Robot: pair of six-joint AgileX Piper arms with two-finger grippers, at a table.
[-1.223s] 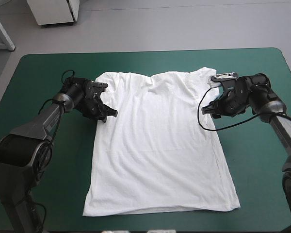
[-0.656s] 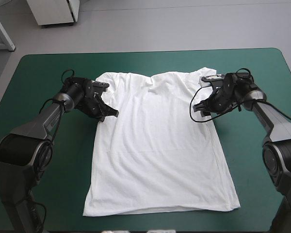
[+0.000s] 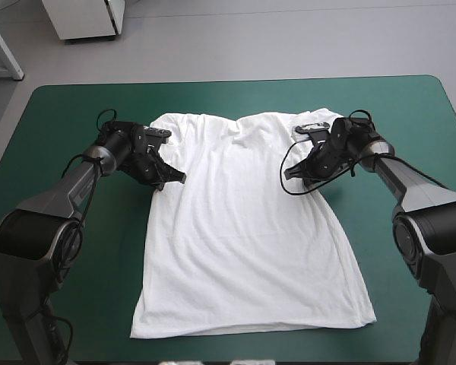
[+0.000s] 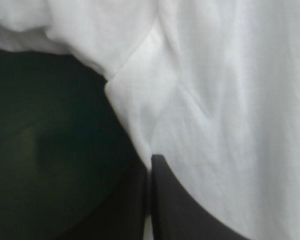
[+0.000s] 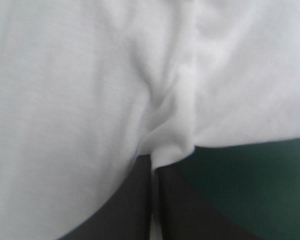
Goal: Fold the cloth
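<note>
Cloth under inspection: the white T-shirt lies spread flat on the teal-green bench, roughly central, with its collar toward the far edge and its hem toward the near edge. You have the left fingers at the garment's left side edge, just below the sleeve. The right fingers sit over the right side at about the same level, but inside the outline, with a little fabric bunched at their tip. Each wrist view shows its pair pressed together into one point, with white fabric pinched at the very tip, so both are clamped on the T-shirt. The left pinch takes only a thin margin of the side edge; the right one holds a small gathered ridge. Judged as material, this is light, limp and without stiffness. It should drape and trail from whatever point you lift and crease wherever it lands, and it may slide out of a shallow bite. You would do best to hold at the side seams or the doubled sleeve edges, where the layers give more to bite on. Keep both holds level so the fold line runs straight. The left hold looks the more likely to slip.
</note>
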